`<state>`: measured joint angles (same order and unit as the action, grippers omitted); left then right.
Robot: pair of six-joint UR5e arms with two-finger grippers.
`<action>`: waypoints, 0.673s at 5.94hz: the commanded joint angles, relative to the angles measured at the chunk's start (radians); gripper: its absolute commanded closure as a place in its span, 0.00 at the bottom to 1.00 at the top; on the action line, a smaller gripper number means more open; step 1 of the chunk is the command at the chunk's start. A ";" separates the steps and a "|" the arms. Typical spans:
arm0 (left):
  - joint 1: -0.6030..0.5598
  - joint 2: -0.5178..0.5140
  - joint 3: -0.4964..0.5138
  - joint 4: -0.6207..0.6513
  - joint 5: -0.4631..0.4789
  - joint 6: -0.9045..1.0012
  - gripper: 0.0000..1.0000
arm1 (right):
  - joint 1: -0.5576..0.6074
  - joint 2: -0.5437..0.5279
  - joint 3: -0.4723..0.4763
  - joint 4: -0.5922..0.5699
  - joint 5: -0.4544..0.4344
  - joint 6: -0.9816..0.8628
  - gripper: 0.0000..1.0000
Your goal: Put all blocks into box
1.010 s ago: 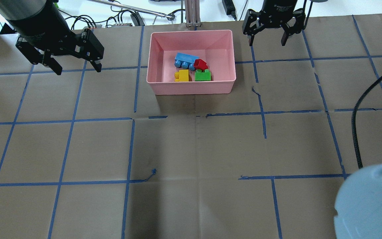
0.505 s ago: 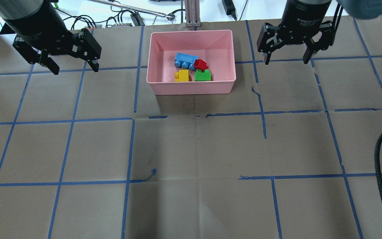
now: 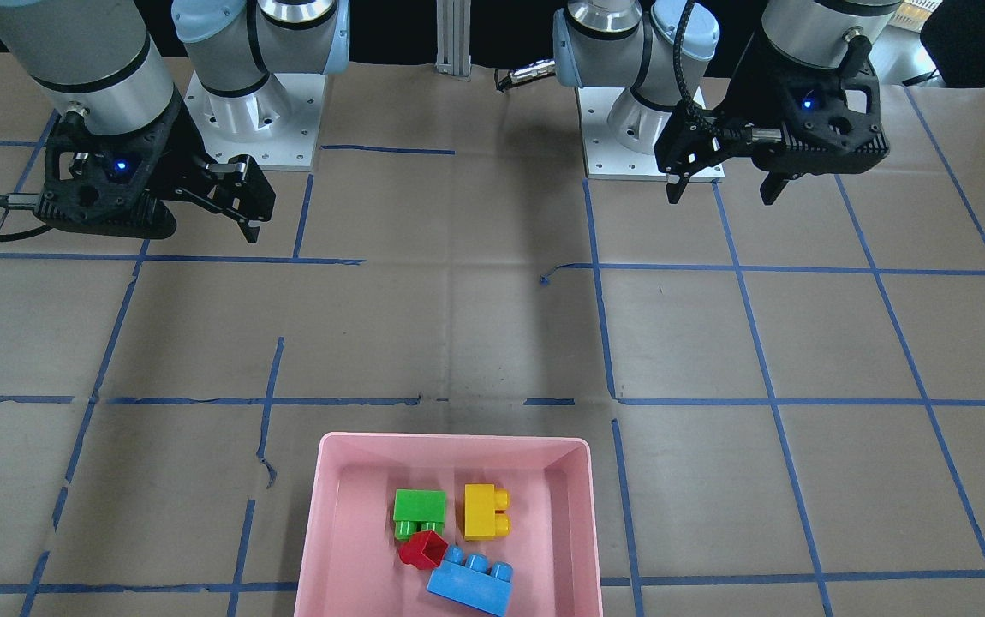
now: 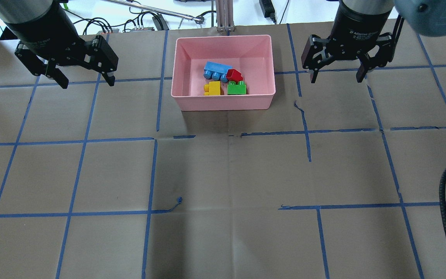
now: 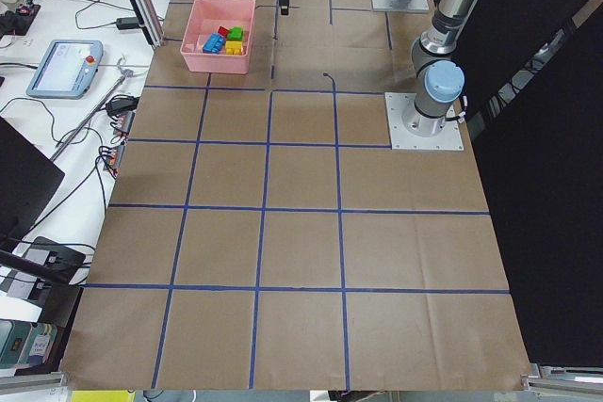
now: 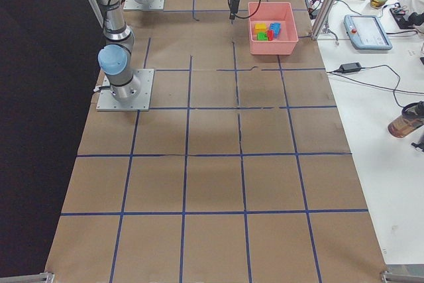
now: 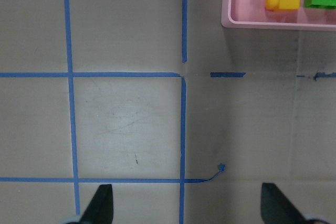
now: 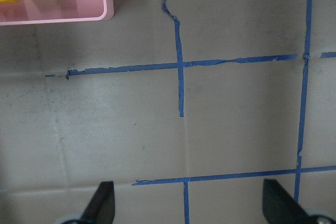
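Overhead exterior: blue brick (image 4: 216, 68) lengthwise left-right

We see a worktop (image 4: 230, 170) covered in matt brown paper, creased along its folds and scuffed dark in patches. The blue tape (image 4: 87, 140) gridding it looks thin and matt, torn and frayed in places. The box (image 4: 223, 101) is smooth pink plastic with a soft sheen. The blue brick (image 4: 217, 70), red brick (image 4: 234, 74), yellow brick (image 4: 214, 88) and green brick (image 4: 237, 89) are glossy moulded plastic. The left gripper (image 4: 88, 84) and right gripper (image 4: 336, 80) have matt black bodies and jaws. The left arm (image 3: 818, 21) and right arm (image 3: 73, 60) look like satin silver metal.
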<state>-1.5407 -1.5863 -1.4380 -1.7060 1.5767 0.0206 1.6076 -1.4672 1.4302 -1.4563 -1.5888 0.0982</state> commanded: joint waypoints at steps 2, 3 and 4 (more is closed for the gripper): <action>-0.001 0.003 -0.007 0.008 -0.001 0.004 0.01 | 0.000 -0.002 0.001 0.002 0.001 0.002 0.01; -0.001 -0.010 -0.004 0.009 -0.009 -0.002 0.01 | 0.000 -0.002 0.001 0.002 0.001 0.000 0.01; 0.001 -0.006 -0.005 0.009 -0.009 -0.002 0.01 | 0.000 -0.001 0.001 0.002 0.000 0.002 0.01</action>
